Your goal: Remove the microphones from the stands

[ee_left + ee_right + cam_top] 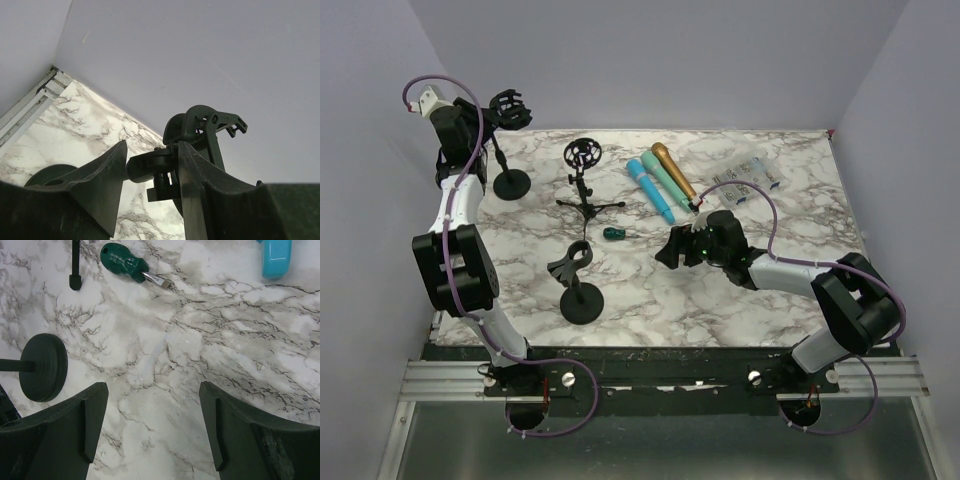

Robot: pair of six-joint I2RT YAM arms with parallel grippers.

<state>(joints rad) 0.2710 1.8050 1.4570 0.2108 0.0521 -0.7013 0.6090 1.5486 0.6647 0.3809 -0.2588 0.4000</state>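
Three microphones lie flat on the marble table: blue (pixel 650 188), teal (pixel 666 180) and gold (pixel 675 170). No stand holds a microphone. My left gripper (pixel 496 115) is at the far-left stand, with its fingers on either side of the swivel joint (pixel 150 167) below the empty black clip (pixel 210 125). The fingers are opening around the joint in the left wrist view (pixel 152 150). That stand's round base (pixel 512 183) sits on the table. My right gripper (pixel 672 250) is open and empty, low over bare marble (pixel 152 387).
A tripod stand (pixel 590 205) with an empty shock mount (pixel 582 153) is at mid-table. A round-base stand (pixel 582 303) with an empty clip (pixel 570 262) stands in front. A green screwdriver (pixel 613 234) lies between them and my right gripper. Clear packets (pixel 745 185) lie at the back right.
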